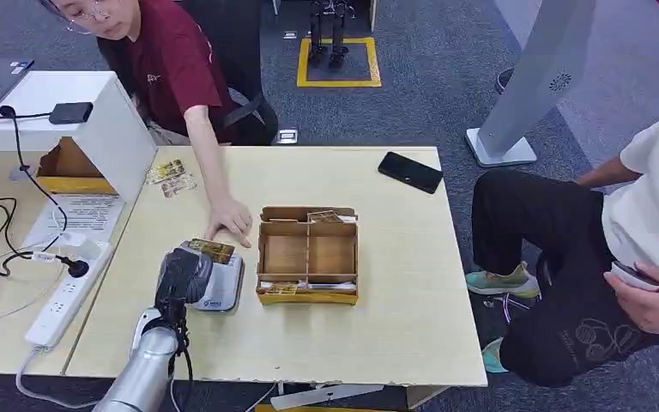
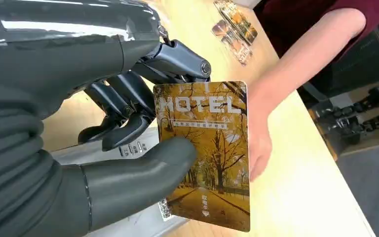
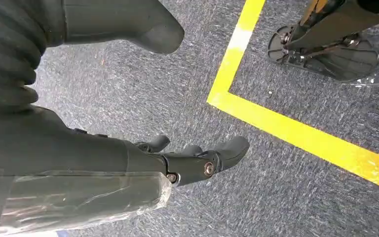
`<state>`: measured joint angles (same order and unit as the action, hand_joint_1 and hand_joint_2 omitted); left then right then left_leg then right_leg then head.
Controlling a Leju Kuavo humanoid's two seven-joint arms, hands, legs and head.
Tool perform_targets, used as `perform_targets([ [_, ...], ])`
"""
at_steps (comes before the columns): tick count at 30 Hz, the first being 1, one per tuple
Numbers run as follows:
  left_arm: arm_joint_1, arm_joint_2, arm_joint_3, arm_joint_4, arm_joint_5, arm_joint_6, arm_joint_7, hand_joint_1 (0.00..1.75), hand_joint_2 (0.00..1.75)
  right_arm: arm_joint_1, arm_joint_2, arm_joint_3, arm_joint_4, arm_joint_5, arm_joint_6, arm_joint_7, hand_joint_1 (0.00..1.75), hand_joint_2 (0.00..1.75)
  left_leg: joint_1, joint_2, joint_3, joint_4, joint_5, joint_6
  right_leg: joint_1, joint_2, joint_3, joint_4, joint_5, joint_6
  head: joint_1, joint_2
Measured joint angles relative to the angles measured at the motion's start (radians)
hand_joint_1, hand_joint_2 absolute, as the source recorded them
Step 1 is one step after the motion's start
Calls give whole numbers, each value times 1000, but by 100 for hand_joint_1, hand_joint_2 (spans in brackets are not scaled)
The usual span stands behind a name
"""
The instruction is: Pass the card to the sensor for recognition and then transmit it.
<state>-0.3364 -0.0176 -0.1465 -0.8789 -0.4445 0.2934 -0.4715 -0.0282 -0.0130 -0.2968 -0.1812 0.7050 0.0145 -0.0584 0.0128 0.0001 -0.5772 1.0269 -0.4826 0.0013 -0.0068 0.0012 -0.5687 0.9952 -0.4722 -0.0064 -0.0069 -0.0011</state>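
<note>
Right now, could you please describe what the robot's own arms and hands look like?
The left arm is a silver tube with a black cable running alongside. The left hand has a dark grey ribbed cover, a thick grey thumb and darker metal fingers with round pivot screws. The right hand looks alike, with clear plastic film wrapped behind it.
</note>
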Motion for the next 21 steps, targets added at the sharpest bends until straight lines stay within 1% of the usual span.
perform_targets([
  [10, 65, 41, 14, -80, 26, -44, 1, 175, 175, 1, 2, -23, 0, 4, -2, 2, 0, 175, 0, 0, 0, 0, 0, 0, 0, 0, 0, 0, 0, 0, 0, 0],
  [12, 69, 43, 14, -86, 27, -47, 1, 175, 175, 1, 2, -24, 0, 4, -2, 2, 0, 175, 0, 0, 0, 0, 0, 0, 0, 0, 0, 0, 0, 0, 0, 0],
  [18, 96, 51, 16, -135, 38, -98, 3, 175, 175, 1, 3, -32, 0, 13, -1, -2, 0, 175, 0, 0, 0, 0, 0, 0, 0, 0, 0, 0, 0, 0, 0, 0],
  [21, 108, 51, 16, -159, 33, -108, 7, 175, 175, 1, 3, -39, 0, 16, -1, -2, 0, 175, 0, 0, 0, 0, 0, 0, 0, 0, 0, 0, 0, 0, 0, 0],
])
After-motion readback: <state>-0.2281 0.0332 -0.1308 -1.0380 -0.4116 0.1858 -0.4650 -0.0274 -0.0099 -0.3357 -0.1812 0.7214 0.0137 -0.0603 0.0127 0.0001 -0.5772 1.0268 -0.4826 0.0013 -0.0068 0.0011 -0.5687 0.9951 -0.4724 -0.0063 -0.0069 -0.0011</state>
